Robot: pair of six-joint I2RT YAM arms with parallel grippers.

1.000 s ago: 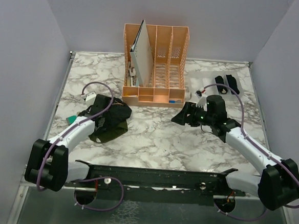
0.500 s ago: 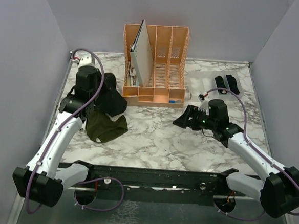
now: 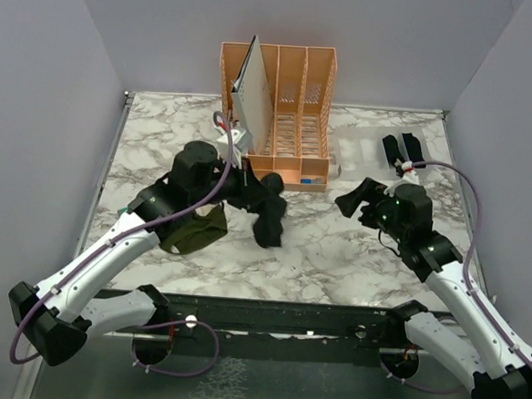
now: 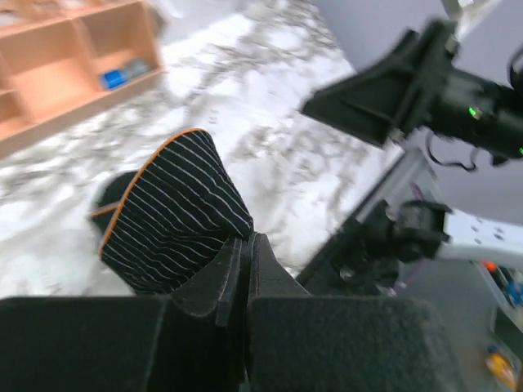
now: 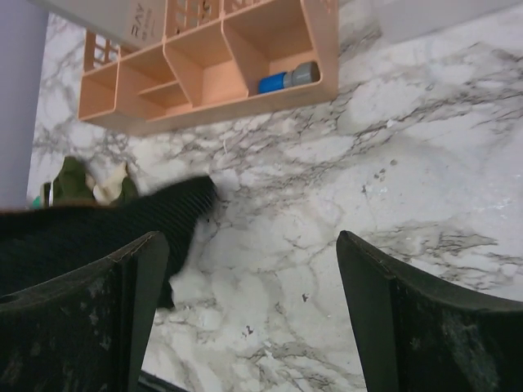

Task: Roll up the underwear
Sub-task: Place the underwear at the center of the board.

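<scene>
My left gripper (image 3: 269, 189) is shut on a corner of the black finely striped underwear (image 3: 270, 225), which hangs from it just above the table's middle. From the left wrist, the striped underwear (image 4: 172, 216) with its orange edge drapes off the closed fingertips of the left gripper (image 4: 245, 243). The olive-green underwear (image 3: 195, 231) lies crumpled on the table to the left. Two rolled black underwear bundles (image 3: 403, 148) lie at the far right. My right gripper (image 3: 351, 204) hovers open right of centre, holding nothing. In the right wrist view the right gripper (image 5: 252, 249) faces the striped underwear (image 5: 106, 224).
An orange desk organizer (image 3: 277, 109) with a white board in its left slot stands at the back centre. A small blue item (image 5: 286, 79) sits in its front tray. The black frame bar (image 3: 276, 314) runs along the near edge.
My left arm has swung from the far left to the centre, lifting the striped underwear off the pile, and its jaws have shut. The right gripper has drawn back to the right.
</scene>
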